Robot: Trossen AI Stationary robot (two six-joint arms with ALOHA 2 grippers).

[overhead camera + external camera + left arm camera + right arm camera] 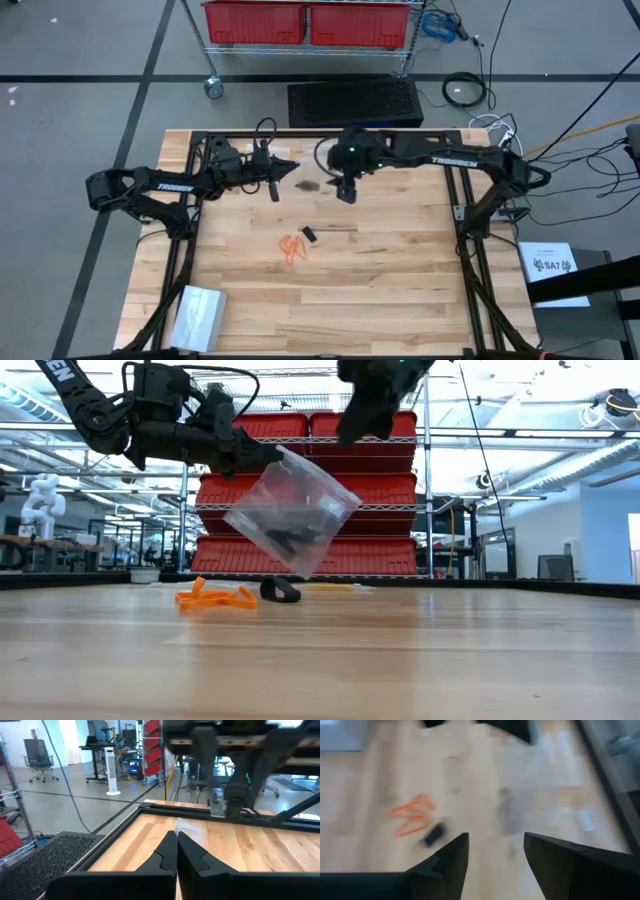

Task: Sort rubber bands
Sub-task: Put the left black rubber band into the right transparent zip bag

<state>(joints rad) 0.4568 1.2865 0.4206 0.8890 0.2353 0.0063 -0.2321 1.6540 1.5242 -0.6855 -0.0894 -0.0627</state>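
Orange rubber bands (292, 248) (215, 597) (412, 817) lie loose on the wooden table, with a small black cluster (309, 234) (280, 590) (434, 834) just beside them. My left gripper (268, 457) (176, 842) is shut on a clear plastic bag (292, 512), which has dark bands inside and hangs above the table's far middle. My right gripper (347, 192) (496, 852) hovers open, high beside the bag, with nothing between its fingers. My left gripper pinches the bag's upper corner (278, 458) between its two shut fingers, coming in level from the table's left. The bag hangs tilted below and beyond the fingertips, clear of the table. In the left wrist view only a bit of plastic (187, 827) shows past the fingers.
A pale box stands at the near left corner. A black frame (460, 215) runs around the table's sides. Beyond the far edge stand a black mat (355, 102) and a rack of red bins (310, 22). The table's near right part is bare wood.
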